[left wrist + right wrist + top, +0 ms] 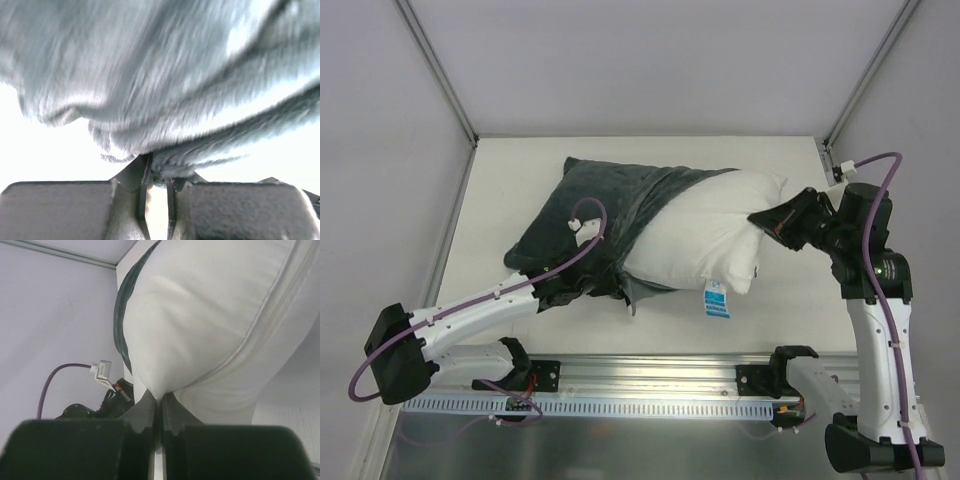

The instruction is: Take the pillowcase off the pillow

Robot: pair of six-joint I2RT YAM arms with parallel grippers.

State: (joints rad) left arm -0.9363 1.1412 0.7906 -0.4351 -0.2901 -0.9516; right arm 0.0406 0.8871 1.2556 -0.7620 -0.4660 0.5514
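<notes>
The white pillow [705, 235] lies across the table middle, its right half bare, with a small tag [717, 300] at its near edge. The dark grey-teal pillowcase [585, 215] covers its left half, bunched up. My left gripper [585, 285] is shut on a fold of the pillowcase [170, 75] at its near edge; the plush fills the left wrist view. My right gripper [760, 218] is shut on the pillow's right end [200, 315], pinching white fabric between its fingertips [150, 407]. No zebra side shows.
The white table [790, 290] is framed by metal posts at the back corners [472, 135]. A rail [650, 385] with both arm bases runs along the near edge. A white cable clip [836, 172] sits near the right post.
</notes>
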